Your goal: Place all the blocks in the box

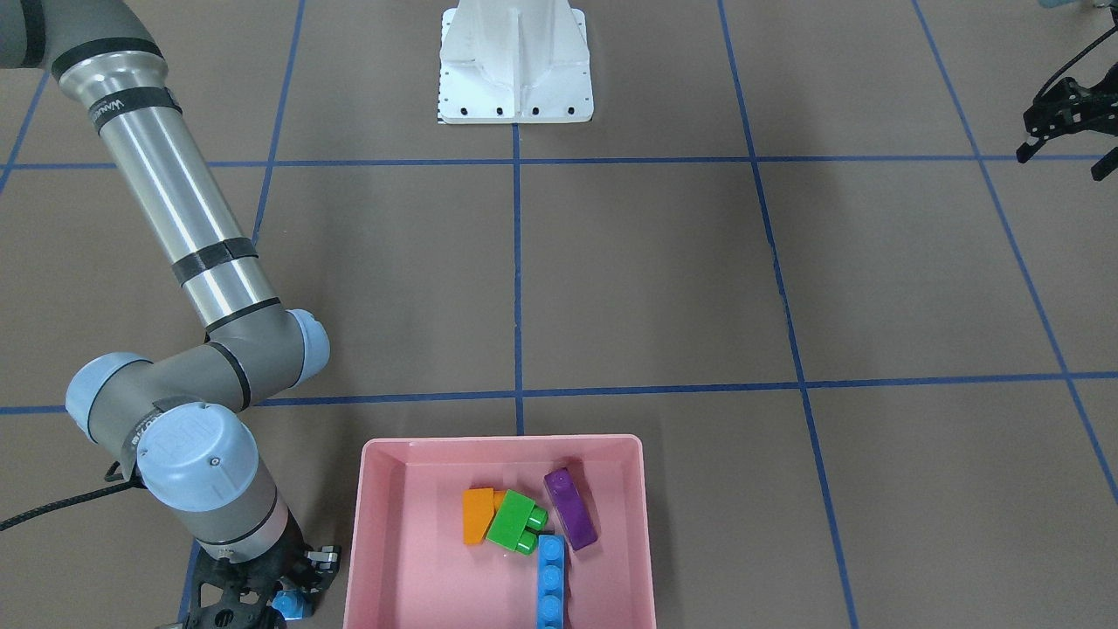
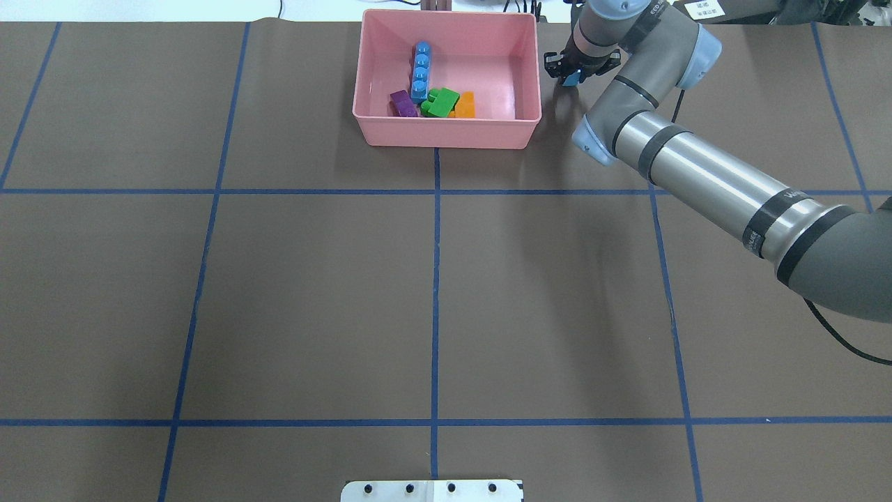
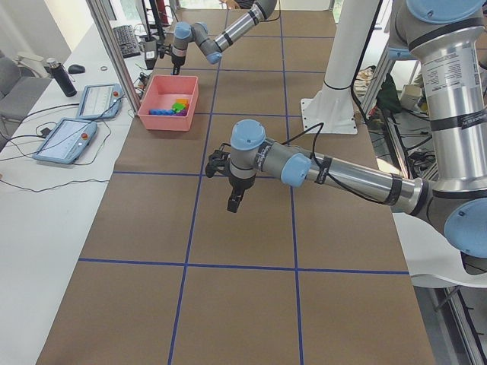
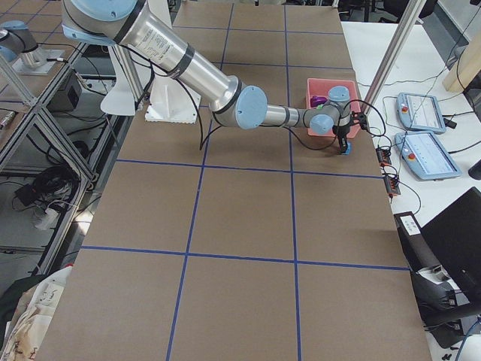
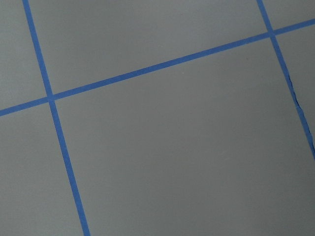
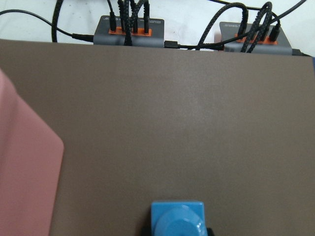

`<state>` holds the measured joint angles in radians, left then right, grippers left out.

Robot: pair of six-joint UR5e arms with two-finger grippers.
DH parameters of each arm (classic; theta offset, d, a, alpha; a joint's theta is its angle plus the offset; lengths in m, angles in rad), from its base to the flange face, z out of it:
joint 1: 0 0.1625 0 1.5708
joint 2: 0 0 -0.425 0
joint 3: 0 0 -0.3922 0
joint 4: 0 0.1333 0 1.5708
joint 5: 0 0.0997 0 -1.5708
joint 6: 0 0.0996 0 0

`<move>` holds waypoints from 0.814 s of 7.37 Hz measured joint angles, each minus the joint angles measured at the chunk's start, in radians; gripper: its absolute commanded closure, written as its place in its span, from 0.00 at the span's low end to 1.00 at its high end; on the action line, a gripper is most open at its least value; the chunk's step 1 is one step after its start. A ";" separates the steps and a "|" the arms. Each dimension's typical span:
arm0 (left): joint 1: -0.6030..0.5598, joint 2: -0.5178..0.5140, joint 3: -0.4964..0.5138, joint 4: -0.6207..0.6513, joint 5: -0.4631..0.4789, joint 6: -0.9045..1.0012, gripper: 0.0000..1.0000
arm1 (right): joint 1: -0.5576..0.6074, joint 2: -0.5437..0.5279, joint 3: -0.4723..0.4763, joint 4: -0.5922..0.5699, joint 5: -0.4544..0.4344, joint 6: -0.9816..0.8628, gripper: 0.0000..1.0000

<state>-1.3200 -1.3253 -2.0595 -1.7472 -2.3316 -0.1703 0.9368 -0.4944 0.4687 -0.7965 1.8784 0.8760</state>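
The pink box [image 1: 502,443] stands at the table's far edge [image 2: 446,132]. In it lie the orange sloped brick [image 1: 478,515], the bright green brick [image 1: 514,520], the long purple brick [image 1: 570,508] and the long light-blue brick [image 1: 550,581]. My right gripper [image 1: 288,603] is just outside the box's side wall, shut on the tiny light-blue cube [image 6: 177,221], also seen from overhead [image 2: 573,78]. The box's corner [image 6: 24,187] shows pink at the left of the right wrist view. My left gripper [image 1: 1061,162] hangs open and empty far from the box, over bare table.
The white base plate [image 1: 515,65] stands at the robot's side of the table. Cable hubs [image 6: 130,37] lie just past the table edge beyond the cube. Two tablets [image 4: 421,131] lie on the side bench. Blue tape lines cross the brown table.
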 measured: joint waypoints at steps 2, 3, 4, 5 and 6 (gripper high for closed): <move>0.002 0.000 0.003 0.000 0.000 0.000 0.00 | 0.041 0.006 0.142 -0.095 0.055 0.007 1.00; 0.002 -0.001 0.003 0.000 0.000 0.000 0.00 | 0.060 0.006 0.280 -0.248 0.084 0.007 1.00; 0.003 -0.001 0.005 0.000 0.000 0.000 0.00 | 0.067 0.011 0.385 -0.380 0.097 0.018 1.00; 0.003 -0.001 0.007 0.001 0.000 0.000 0.00 | 0.047 0.023 0.435 -0.441 0.094 0.071 1.00; 0.004 -0.002 0.008 0.001 0.000 -0.001 0.00 | 0.002 0.036 0.452 -0.450 0.071 0.145 0.33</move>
<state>-1.3165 -1.3268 -2.0511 -1.7462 -2.3316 -0.1716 0.9391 -0.4586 0.9210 -1.2463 1.9496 1.0206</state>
